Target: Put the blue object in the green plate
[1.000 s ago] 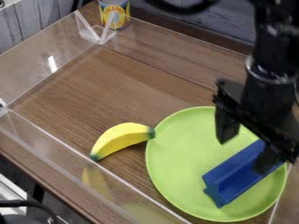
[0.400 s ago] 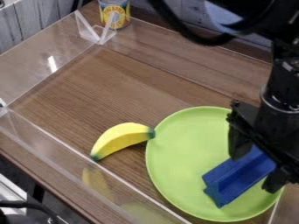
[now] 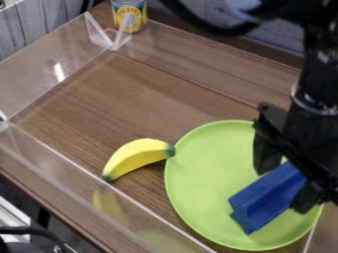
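The dark blue block [image 3: 267, 199] lies inside the lime-green plate [image 3: 205, 188] at the lower right of the table, toward the plate's right side. My black gripper [image 3: 291, 170] hangs directly over the block's upper end, open, with one finger [image 3: 264, 154] on the left and the other on the right partly covering the block. Whether the fingers touch the block is unclear. Nothing is held.
A yellow banana [image 3: 137, 155] lies on the wooden table just left of the plate, its tip touching the rim. A clear plastic wall [image 3: 53, 163] runs along the table's left and near edges. A yellow can [image 3: 128, 15] stands at the far back.
The gripper shifted right and lower over the blue block, then rose slightly. The block, plate and banana have not moved.
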Controlling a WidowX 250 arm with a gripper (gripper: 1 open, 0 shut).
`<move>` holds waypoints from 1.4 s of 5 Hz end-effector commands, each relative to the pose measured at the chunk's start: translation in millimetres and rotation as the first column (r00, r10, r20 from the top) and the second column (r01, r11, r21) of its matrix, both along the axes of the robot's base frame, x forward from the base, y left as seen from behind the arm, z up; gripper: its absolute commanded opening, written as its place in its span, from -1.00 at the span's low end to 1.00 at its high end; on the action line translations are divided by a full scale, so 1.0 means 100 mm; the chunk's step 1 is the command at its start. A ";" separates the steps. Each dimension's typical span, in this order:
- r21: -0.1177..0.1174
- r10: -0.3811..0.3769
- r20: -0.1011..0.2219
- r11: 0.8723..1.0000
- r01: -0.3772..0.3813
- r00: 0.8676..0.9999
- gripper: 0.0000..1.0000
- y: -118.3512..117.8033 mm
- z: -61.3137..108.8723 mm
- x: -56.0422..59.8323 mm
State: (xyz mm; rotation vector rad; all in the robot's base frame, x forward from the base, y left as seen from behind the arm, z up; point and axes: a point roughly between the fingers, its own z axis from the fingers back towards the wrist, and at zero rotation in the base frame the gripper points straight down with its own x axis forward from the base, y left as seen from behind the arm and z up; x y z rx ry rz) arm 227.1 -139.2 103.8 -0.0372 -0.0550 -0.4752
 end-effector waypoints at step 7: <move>-0.061 0.454 0.129 0.891 -0.450 0.882 1.00 1.32 0.73 -0.08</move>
